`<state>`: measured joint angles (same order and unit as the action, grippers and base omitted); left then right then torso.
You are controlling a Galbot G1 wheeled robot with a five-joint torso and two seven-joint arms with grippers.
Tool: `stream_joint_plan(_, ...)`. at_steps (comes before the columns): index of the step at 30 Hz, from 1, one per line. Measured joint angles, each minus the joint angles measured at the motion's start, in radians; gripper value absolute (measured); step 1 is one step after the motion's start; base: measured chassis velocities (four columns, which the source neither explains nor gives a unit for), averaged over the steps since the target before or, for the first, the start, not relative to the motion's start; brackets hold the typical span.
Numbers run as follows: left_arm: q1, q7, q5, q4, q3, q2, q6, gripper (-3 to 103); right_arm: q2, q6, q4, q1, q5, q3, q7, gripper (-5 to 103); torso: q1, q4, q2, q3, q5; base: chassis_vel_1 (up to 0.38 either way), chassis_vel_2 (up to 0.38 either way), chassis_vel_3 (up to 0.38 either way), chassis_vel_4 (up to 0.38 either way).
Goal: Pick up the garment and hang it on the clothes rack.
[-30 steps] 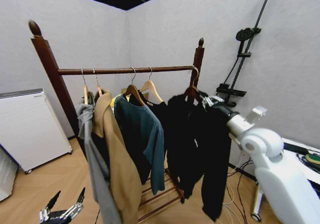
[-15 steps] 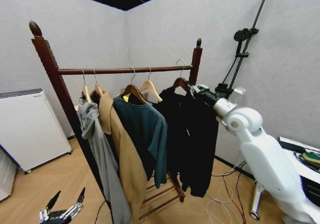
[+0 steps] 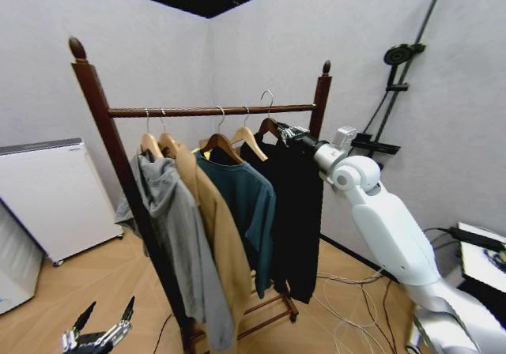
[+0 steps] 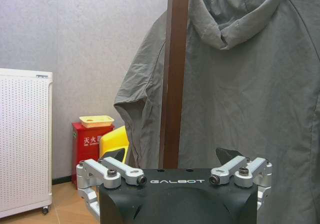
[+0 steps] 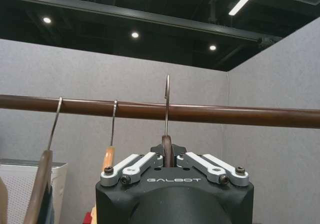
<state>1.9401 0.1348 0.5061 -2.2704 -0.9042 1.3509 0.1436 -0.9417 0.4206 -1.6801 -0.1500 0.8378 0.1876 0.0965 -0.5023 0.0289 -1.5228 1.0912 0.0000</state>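
The long black garment [image 3: 294, 212] hangs from a wooden hanger whose neck is clamped in my right gripper [image 3: 286, 131] [image 5: 168, 156], which is shut on it. The hanger's wire hook [image 5: 167, 91] rises above the rod [image 5: 240, 115] of the clothes rack [image 3: 213, 111], close to the right post [image 3: 322, 93]. The hook does not rest on the rod. My left gripper [image 3: 101, 330] [image 4: 175, 176] is parked, open and holding nothing, facing the rack's left post [image 4: 175, 74].
A grey hoodie [image 3: 178, 235], a tan coat [image 3: 221, 251] and a teal shirt [image 3: 249, 204] hang on the rod left of the garment. A white appliance [image 3: 47, 196] stands at left. A light stand [image 3: 395, 77] and floor cables [image 3: 356, 306] are at right.
My right arm has moved the hanger and black garment leftward, away from the right post and along the rod, the hook now above it. The head view has shifted too.
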Motion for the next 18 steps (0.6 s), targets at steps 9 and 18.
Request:
stream_joint_plan(9,0.0,0.0,0.0,0.0,0.0,0.0,0.0,100,-0.011,0.012,0.042,0.014,0.003,-0.023,-0.007,7,0.0,-0.0002,0.0,0.0,0.0001,0.0,0.0,0.0,0.0)
stream_joint_plan(18,0.0,0.0,0.0,0.0,0.0,0.0,0.0,100,-0.013,0.036,0.007,-0.018,-0.01,-0.013,-0.025,4,0.0,-0.0003,0.0,0.0,0.0,0.0,0.0,0.0,0.0)
